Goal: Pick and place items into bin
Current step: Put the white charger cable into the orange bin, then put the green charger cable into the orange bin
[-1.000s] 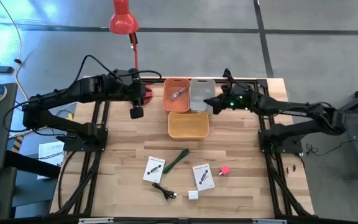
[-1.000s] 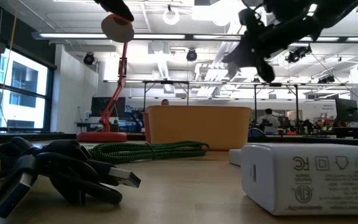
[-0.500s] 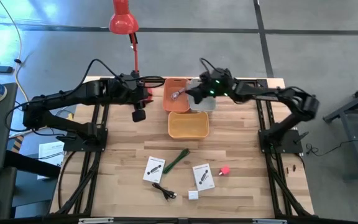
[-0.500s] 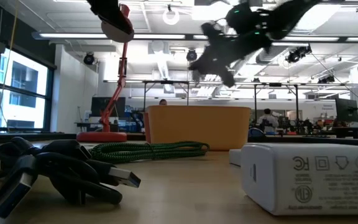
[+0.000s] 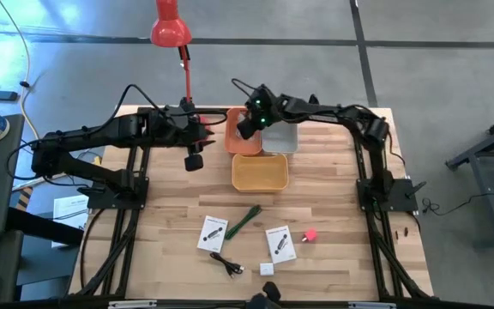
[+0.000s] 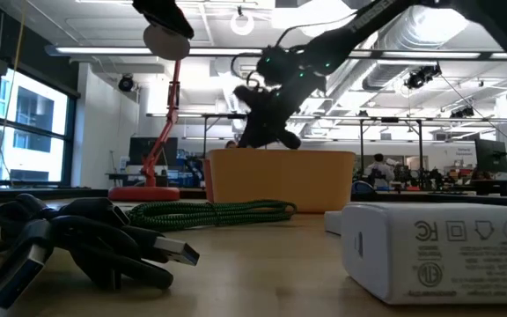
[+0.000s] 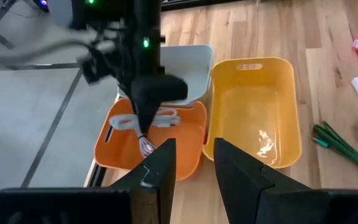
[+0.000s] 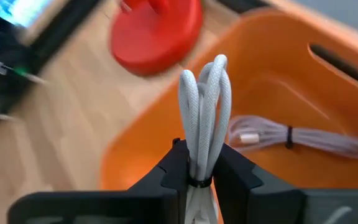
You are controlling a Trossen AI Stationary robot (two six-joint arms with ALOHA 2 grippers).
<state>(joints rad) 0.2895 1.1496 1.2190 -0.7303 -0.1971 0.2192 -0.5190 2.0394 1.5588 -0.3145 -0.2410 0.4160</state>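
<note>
Holding a coiled white cable [image 8: 202, 106] over the orange bin [image 5: 240, 133], the right pincer [image 8: 199, 163] pinches the bundle near its tie, loops sticking up past the fingers; a second white cable [image 8: 291, 138] already lies inside that bin; we judge the held one soft, light and floppy, so a grip at the tied middle keeps the loops together. We see the left pincer [image 7: 190, 163] hovering near the bins with its fingers a little apart and nothing between them. Beside the orange bin sit a white bin [image 5: 283, 137] and a yellow bin [image 5: 260, 172]. At the near end of the tabletop [image 5: 333, 206] wait two small boxes, a green cable [image 5: 243, 221], a pink cube [image 5: 310, 234], a black cable [image 5: 228, 263] and a white block [image 5: 267, 269]; the boxes are small and flat, so we'd take them by an edge.
</note>
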